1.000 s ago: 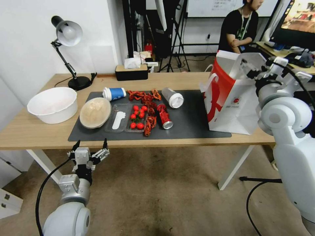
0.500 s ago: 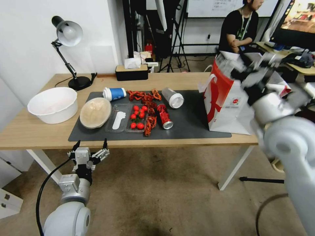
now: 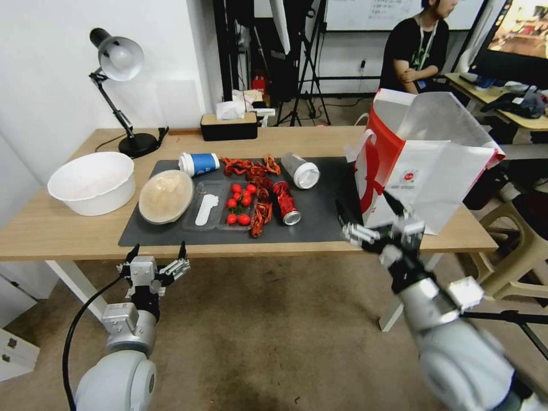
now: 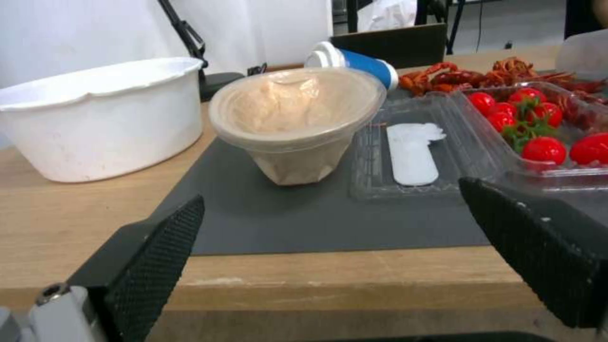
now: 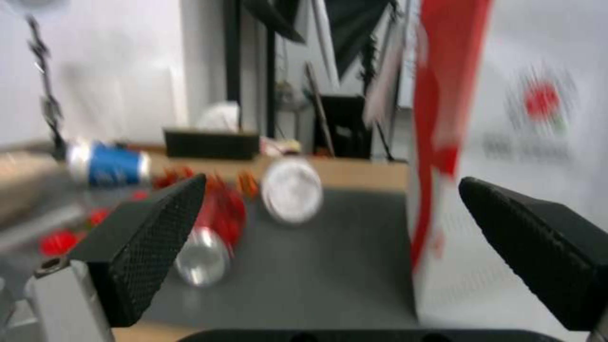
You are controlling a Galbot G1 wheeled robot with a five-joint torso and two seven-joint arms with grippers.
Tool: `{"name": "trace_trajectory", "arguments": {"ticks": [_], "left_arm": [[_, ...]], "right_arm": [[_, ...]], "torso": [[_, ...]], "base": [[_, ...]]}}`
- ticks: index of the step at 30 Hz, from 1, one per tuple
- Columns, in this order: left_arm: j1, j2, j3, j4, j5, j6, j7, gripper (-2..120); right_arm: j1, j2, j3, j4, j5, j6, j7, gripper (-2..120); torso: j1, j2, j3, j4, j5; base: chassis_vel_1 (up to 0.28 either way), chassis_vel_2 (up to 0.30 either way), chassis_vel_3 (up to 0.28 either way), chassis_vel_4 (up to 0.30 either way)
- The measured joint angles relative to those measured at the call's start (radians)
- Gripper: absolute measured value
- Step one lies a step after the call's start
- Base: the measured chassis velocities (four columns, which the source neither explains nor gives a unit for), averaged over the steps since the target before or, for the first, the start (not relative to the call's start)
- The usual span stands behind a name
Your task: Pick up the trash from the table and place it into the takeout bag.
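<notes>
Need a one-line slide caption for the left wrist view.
Open left hand at the table edge, facing the lidded bowl on the mat.

Both arms are reaching forward, low — the left gripper is held nearly level with fingers spread wide, the right gripper is pointing ahead, fingers also apart.
</notes>
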Motion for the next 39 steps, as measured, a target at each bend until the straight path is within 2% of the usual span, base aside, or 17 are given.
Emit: {"name": "trace_trajectory", "arguments": {"ticks": [10,22,24,28,32,35,36,39], "left_arm": [[-0.001,0.000,0.000,0.006,-0.001,-0.004,-0.001,100],[0.000,0.002,-0.002,0.008,-0.003,-0.011,-0.001,100],[0.001,0.003,-0.003,0.008,-0.003,-0.011,-0.002,100],[0.003,0.003,-0.003,0.002,-0.004,-0.012,-0.002,100],[0.005,0.000,-0.002,-0.002,-0.003,-0.012,-0.002,100],[0.009,-0.011,0.003,-0.009,0.007,-0.012,-0.002,100],[0.009,-0.011,0.003,-0.009,0.007,-0.012,-0.002,100],[0.014,-0.017,0.000,-0.016,0.013,-0.013,-0.001,100]], "right_arm": [[-0.067,0.036,-0.056,-0.110,-0.092,0.102,0.056,100],[-0.057,0.059,-0.103,-0.158,-0.103,0.121,0.075,100],[-0.039,0.060,-0.109,-0.156,-0.099,0.109,0.080,100],[0.083,0.060,-0.145,-0.132,-0.036,0.006,0.111,100],[0.158,0.054,-0.177,-0.132,0.019,-0.043,0.110,100],[0.333,0.030,-0.275,-0.173,0.185,-0.123,0.071,100],[0.333,0.030,-0.275,-0.173,0.185,-0.123,0.071,100],[0.496,0.002,-0.349,-0.248,0.301,-0.208,0.071,100]], "torso": [[0.000,0.000,0.000,0.0002,-0.0005],[0.000,0.000,0.000,-0.0001,0.0001],[0.000,0.000,0.000,-0.0001,-0.0002],[0.000,0.000,0.000,0.0001,0.0002],[0.000,0.000,0.000,0.0001,0.0001],[0.000,0.000,0.000,0.0001,0.0003],[0.000,0.000,0.000,0.0001,0.0003],[0.000,0.000,0.000,0.0000,0.0001]], "base": [[0.000,0.000,0.000,0.000],[0.000,0.000,0.000,0.000],[0.000,0.000,0.000,0.000],[0.000,0.000,0.000,0.000],[0.000,0.000,0.000,0.000],[0.000,0.000,0.000,0.000],[0.000,0.000,0.000,0.000],[0.000,0.000,0.000,0.000]]}}
